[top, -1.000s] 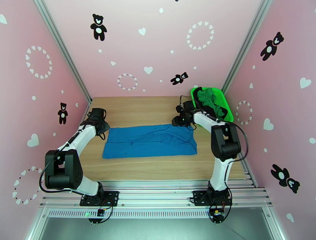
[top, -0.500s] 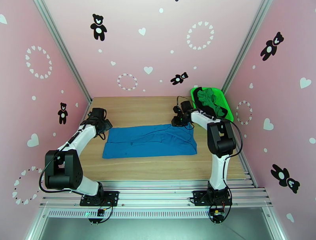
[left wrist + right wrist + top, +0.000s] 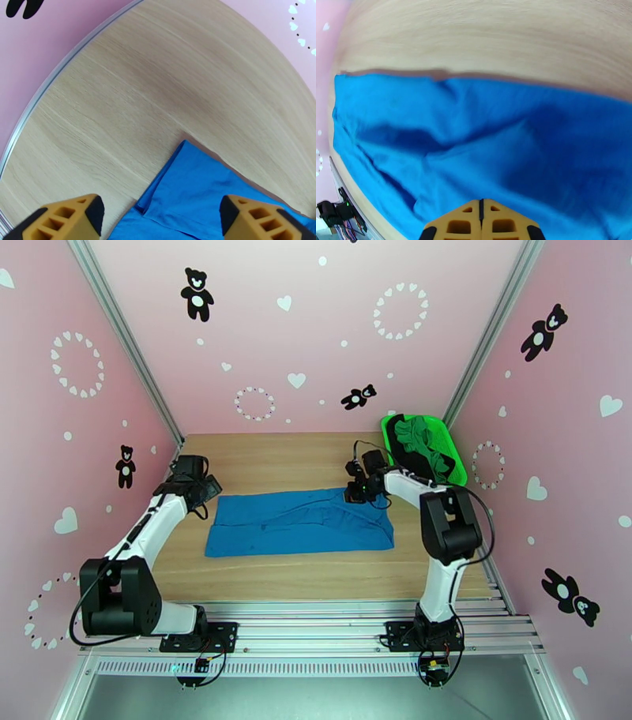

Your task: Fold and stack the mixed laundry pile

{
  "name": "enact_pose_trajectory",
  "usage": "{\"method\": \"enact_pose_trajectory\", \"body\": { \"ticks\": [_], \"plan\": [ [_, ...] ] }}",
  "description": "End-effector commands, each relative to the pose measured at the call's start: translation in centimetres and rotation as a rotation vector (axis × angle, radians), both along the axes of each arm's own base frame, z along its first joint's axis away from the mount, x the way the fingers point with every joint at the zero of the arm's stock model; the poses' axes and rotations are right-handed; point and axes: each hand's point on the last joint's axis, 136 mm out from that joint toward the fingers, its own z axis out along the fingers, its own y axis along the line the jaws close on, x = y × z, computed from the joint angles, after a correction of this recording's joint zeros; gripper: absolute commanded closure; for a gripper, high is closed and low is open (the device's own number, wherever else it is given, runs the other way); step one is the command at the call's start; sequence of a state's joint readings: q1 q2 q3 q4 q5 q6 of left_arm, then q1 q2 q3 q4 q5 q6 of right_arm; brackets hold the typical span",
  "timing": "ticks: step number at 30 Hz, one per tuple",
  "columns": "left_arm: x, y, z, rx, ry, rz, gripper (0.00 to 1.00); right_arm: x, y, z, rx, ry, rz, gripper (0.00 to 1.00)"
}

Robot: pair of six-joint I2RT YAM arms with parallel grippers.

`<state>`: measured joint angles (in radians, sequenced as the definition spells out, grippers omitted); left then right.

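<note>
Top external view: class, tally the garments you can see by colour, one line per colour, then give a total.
Blue: 1, the blue T-shirt spread on the table
Green: 1, the green garment in the basket
Black: 1, the black garment in the same basket
Total: 3

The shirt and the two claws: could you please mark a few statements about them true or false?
1. The shirt lies spread flat on the table. True.
2. The left claw is shut. False: its fingers stand wide apart over the shirt's corner, with nothing between them.
3. The right claw is shut, with the shirt right beneath it. True; whether it pinches cloth cannot be told.
4. The basket stands at the table's near left corner. False: it stands at the far right corner.
</note>
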<state>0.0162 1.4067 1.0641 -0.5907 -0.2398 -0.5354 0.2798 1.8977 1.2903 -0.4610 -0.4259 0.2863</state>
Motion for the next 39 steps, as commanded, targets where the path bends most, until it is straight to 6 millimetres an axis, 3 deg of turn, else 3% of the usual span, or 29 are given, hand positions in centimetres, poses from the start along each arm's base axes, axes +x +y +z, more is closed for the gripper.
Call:
{"method": "enact_pose_trajectory", "body": {
  "ticks": [1, 3, 5, 15, 20, 23, 28, 33, 39],
  "plan": [
    [-0.5, -0.6, 0.1, -0.014, 0.005, -0.024, 0.17, 0.4, -0.5, 1.4, -0.029, -0.054, -0.024, 0.79],
    [-0.4, -0.7, 0.1, -0.021, 0.002, -0.028, 0.14, 1.0, -0.6, 1.1, -0.054, -0.052, -0.019, 0.66],
    [-0.3, -0.8, 0.0, -0.028, 0.002, -0.03, 0.09, 2.0, -0.6, 0.7, -0.079, -0.057, -0.01, 0.62],
    [0.1, -0.9, 0.2, -0.029, 0.0, -0.03, 0.06, 5.8, -1.2, -1.6, -0.169, -0.055, 0.029, 0.55],
    [0.3, -0.9, 0.0, -0.036, 0.006, -0.028, 0.06, 5.7, -1.1, -2.9, -0.162, -0.024, 0.046, 0.54],
    [0.5, -1.0, -0.1, -0.036, 0.008, -0.03, 0.06, 5.4, -0.7, -3.4, -0.136, -0.007, 0.054, 0.59],
    [0.4, -1.1, 0.0, -0.037, 0.006, -0.031, 0.06, 4.8, -0.2, -3.2, -0.099, 0.001, 0.06, 0.83],
    [0.3, -1.1, 0.3, -0.036, 0.001, -0.031, 0.06, 4.2, -0.1, -2.0, -0.074, -0.007, 0.059, 1.0],
    [0.0, -1.2, 0.3, -0.039, -0.004, -0.033, 0.06, 2.7, 0.1, -0.8, -0.036, -0.007, 0.044, 1.0]
  ]
}}
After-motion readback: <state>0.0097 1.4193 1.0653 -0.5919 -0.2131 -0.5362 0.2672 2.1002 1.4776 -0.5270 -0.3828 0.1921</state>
